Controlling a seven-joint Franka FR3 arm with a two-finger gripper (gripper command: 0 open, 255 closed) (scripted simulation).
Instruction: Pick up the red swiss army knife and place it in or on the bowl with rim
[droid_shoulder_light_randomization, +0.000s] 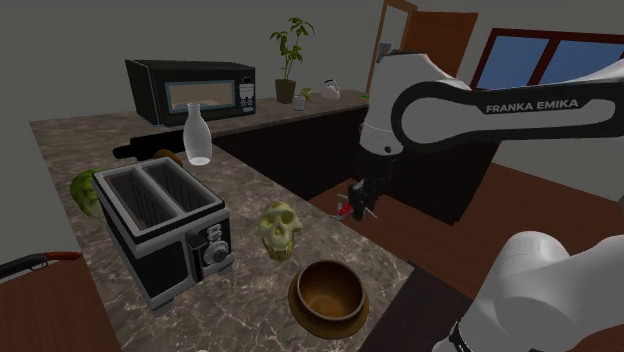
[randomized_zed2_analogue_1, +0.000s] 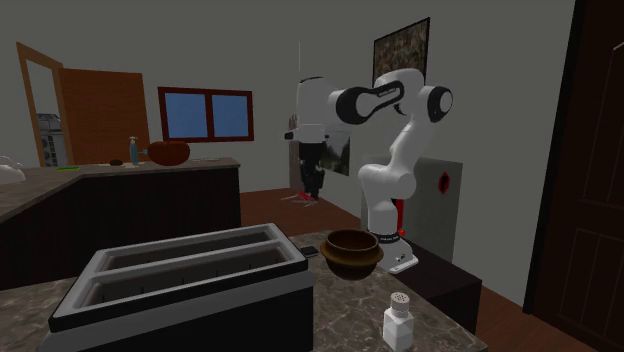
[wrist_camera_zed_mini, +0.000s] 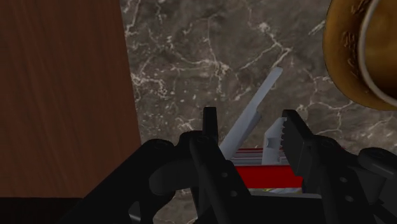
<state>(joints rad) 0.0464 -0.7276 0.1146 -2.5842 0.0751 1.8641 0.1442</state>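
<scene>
One black two-finger gripper (droid_shoulder_light_randomization: 360, 208) is clamping the one red swiss army knife with grey blades fanned out (wrist_camera_zed_mini: 267, 168), its two fingers (wrist_camera_zed_mini: 210, 126) pressing either side of the red body. The knife is hanging in the air over the dark marble tabletop (droid_shoulder_light_randomization: 250, 185) near its edge, apart from the one round brown bowl with rim (droid_shoulder_light_randomization: 328, 293). Also sitting on the tabletop are one pale skull (droid_shoulder_light_randomization: 278, 230), one black two-slot toaster (droid_shoulder_light_randomization: 160, 225), one white bottle (droid_shoulder_light_randomization: 197, 133) and one black microwave (droid_shoulder_light_randomization: 190, 90).
</scene>
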